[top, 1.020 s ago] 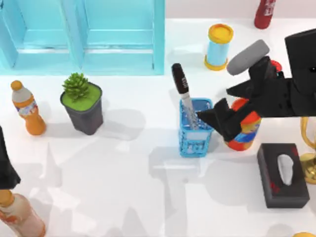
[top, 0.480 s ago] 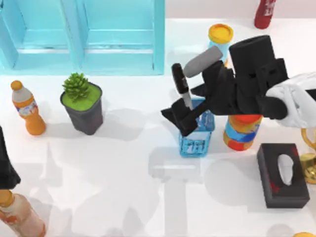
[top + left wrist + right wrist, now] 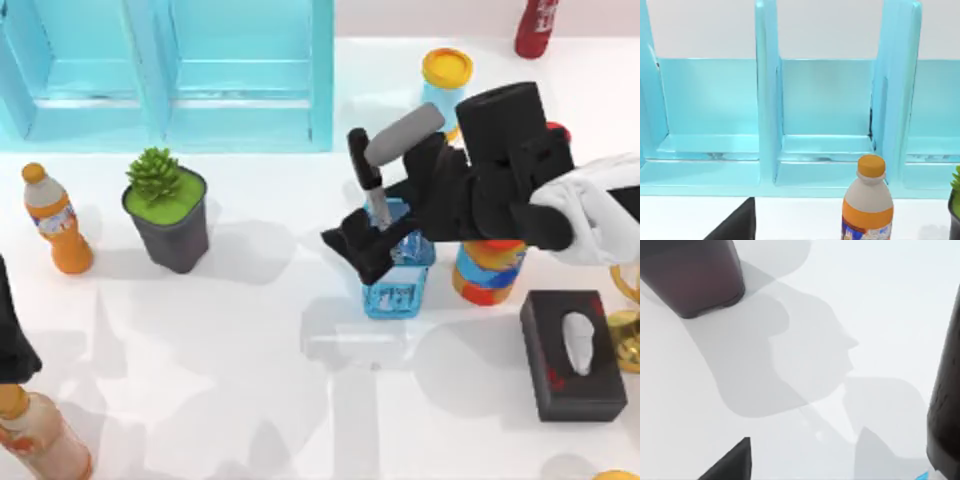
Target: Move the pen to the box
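Over the blue holder (image 3: 398,275) I found my right pincer (image 3: 368,243) in front of the pen (image 3: 366,180), which stood upright inside; whether its fingers had closed, I could not tell. Left arm parked counter-left.

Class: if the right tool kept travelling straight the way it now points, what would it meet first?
Probably the pen, standing in the blue holder: the right tool points leftward at its barrel. Depth is unclear, so it may pass in front.
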`<control>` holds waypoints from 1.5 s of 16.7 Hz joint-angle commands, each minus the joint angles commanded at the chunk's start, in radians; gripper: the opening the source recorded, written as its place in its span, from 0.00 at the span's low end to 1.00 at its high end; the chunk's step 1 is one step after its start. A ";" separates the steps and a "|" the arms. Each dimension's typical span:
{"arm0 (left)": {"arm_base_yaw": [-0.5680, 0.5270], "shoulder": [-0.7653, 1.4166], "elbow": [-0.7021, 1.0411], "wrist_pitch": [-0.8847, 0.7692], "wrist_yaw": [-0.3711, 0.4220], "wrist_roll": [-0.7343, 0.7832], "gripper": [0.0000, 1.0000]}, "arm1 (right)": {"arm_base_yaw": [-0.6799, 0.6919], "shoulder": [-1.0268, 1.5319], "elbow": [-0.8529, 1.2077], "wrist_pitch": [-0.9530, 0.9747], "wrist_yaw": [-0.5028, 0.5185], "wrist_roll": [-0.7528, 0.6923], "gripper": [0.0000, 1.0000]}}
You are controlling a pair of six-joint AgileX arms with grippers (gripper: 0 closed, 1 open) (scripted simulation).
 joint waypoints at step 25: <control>0.000 0.000 0.000 0.000 0.000 0.000 1.00 | -0.083 -0.061 0.079 -0.112 -0.061 -0.068 0.00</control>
